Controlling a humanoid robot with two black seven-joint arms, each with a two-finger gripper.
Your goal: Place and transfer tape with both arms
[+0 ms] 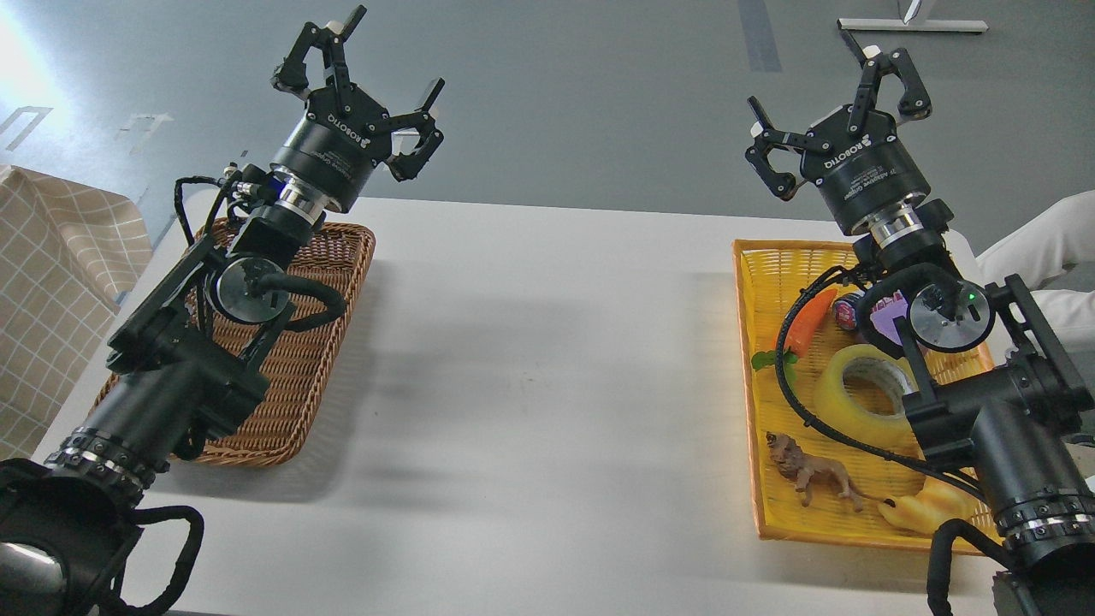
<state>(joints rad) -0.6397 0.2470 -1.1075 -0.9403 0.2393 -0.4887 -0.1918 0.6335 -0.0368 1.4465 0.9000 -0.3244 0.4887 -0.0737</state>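
Grey floor behind; white counter (pixel 547 359) fills the middle of the head view, bare between two baskets.

Left side: brown wicker basket (pixel 316 342), partly hidden by the left arm; no contents visible in the part that shows. Right side: yellow basket (pixel 757 359) with several items.

Tape (pixel 860 385) lies in the yellow basket, roughly mid-basket, core facing up, with a black cable and the right arm crossing in front of its right edge. Around it: toy carrot (pixel 808 321) toward the far side, toy lion (pixel 813 477) toward the near side, yellowish croissant-shaped toy (pixel 928 509) at the near right corner. A small purple item sits by the carrot; cannot identify it.

Left end effector (pixel 364 85): raised well above the counter, fingers spread, holding nothing. Right end effector (pixel 834 111): likewise raised above the far end of the yellow basket, fingers spread, empty.

Progress, as judged: nothing done yet. Tape not yet grasped and sits in its starting basket. Remaining: right arm picks up the tape, brings it toward the centre, hands or sets it over to the left arm, probably ending in the wicker basket.
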